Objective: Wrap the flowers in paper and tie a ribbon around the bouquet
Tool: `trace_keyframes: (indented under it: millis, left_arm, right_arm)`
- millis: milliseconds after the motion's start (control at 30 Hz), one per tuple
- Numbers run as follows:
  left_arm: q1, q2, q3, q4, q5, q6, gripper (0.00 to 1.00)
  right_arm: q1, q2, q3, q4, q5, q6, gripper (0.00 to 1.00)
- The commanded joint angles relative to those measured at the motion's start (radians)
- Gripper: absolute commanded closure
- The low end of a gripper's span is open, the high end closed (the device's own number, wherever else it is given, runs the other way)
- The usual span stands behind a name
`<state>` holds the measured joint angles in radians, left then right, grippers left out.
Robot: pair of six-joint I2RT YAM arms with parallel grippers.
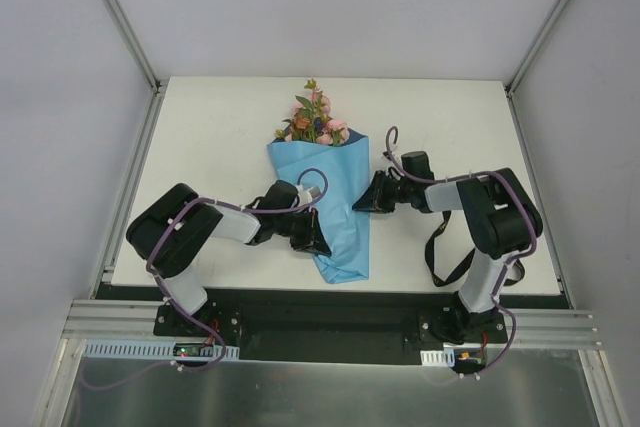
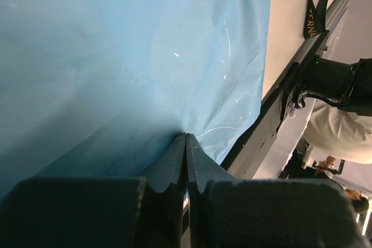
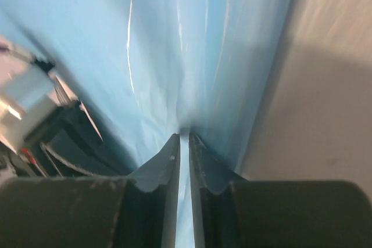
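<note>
Handling light blue paper cone from both sides: left gripper fingers closed on it, right gripper fingers sliding over its fold.

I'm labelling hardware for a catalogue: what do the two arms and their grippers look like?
Both arms match: the left arm and right arm have bulky black joint housings joined by white links, each trailed by a looping purple cable. The left gripper and right gripper are dark grey, with fingers tapering to thin flat tips. No markings are legible.
</note>
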<state>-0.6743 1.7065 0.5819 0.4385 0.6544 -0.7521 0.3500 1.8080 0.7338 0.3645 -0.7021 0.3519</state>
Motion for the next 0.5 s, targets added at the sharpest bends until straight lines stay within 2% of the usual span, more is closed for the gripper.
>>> trace_keyframes:
  millis: [0, 100, 300, 467]
  left_arm:
    - [-0.007, 0.019, -0.045, -0.024, -0.062, 0.005, 1.0]
    - [-0.01, 0.018, -0.063, -0.017, -0.067, -0.004, 1.0]
    - [-0.013, 0.015, -0.094, 0.012, -0.075, -0.021, 1.0]
    - [-0.016, 0.005, -0.114, 0.026, -0.07, -0.033, 1.0]
  right_arm:
    - [-0.06, 0.102, 0.125, 0.034, -0.02, 0.071, 0.87]
    - [-0.077, 0.177, 0.215, 0.027, -0.017, 0.111, 0.87]
    - [-0.098, 0.281, 0.386, -0.16, 0.072, 0.16, 0.87]
    - [-0.135, 0.295, 0.478, -0.312, 0.151, 0.171, 0.87]
